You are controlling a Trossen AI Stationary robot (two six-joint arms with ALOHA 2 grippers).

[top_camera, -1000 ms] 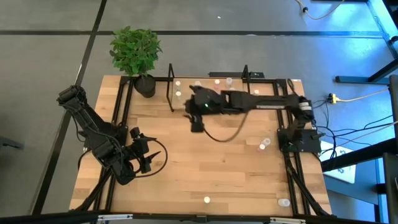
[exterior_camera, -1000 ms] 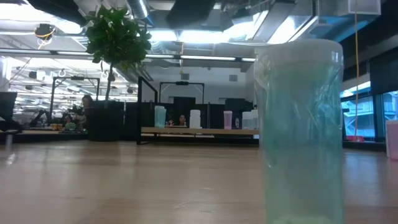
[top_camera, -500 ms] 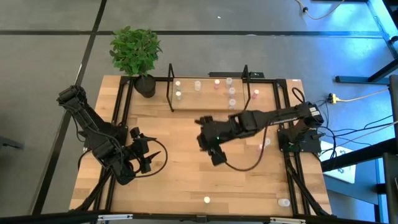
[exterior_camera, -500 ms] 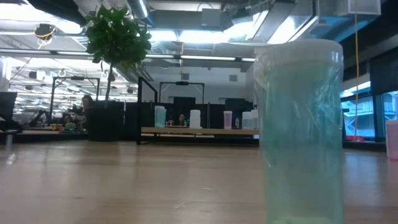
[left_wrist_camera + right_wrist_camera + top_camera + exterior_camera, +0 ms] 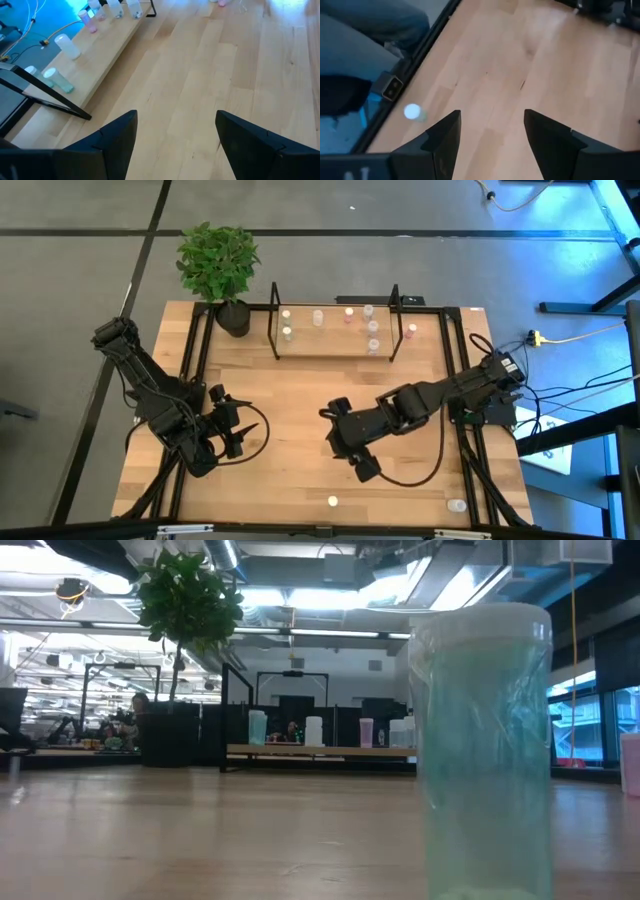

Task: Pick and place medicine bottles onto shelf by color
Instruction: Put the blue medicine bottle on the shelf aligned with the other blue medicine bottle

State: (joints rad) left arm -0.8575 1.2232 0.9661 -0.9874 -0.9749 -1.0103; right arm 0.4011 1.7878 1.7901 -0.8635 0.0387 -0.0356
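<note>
The shelf (image 5: 330, 343) stands at twelve o'clock on the tabletop (image 5: 290, 395), its wooden board carrying a scatter of medicine bottles: a pale one (image 5: 286, 313) and another (image 5: 287, 332) at its nine o'clock end, a clear one (image 5: 318, 317) beside them, a pink one (image 5: 349, 314) in the middle, a few whitish ones (image 5: 372, 328) towards three o'clock, and a pink one (image 5: 411, 332) just outside the upright end. A potted plant (image 5: 220, 270) sits at eleven o'clock, beside the shelf.

Loose bottles lie well apart from the shelf: one (image 5: 332, 502) at six o'clock near the table edge and one (image 5: 456, 505) at five o'clock.

The right gripper (image 5: 362, 467) hangs over bare wood near the centre, towards six o'clock, fingers spread wide with nothing between them. The left gripper (image 5: 238, 432) waits at eight o'clock, also parted and empty.
</note>
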